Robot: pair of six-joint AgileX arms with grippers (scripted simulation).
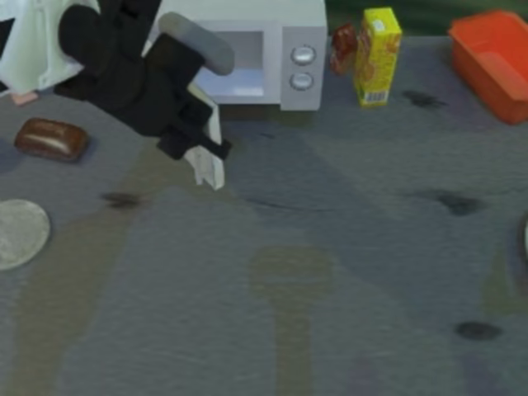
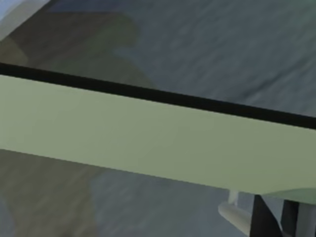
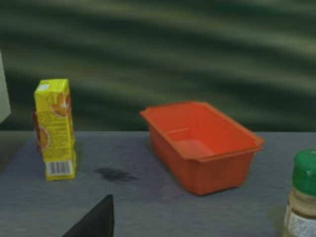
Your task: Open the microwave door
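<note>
Open table (image 1: pixel 330 272) in front of the microwave (image 1: pixel 280 49) (yellow carton (image 1: pixel 376 56) beside)

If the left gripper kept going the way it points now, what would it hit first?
Most likely bare table. In the top view the left gripper points away from the microwave, toward open tabletop, with nothing in its line. Its height is unclear.

White microwave (image 1: pixel 289 49) at table's back, door (image 1: pixel 208 136) swung open

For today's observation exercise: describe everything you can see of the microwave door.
The microwave door is a flat white panel, swung wide open to the left of the microwave, leaving the pale cavity exposed. The left gripper is at its free edge, the arm hiding most of it. In the left wrist view it shows as a pale band with a dark edge.
</note>
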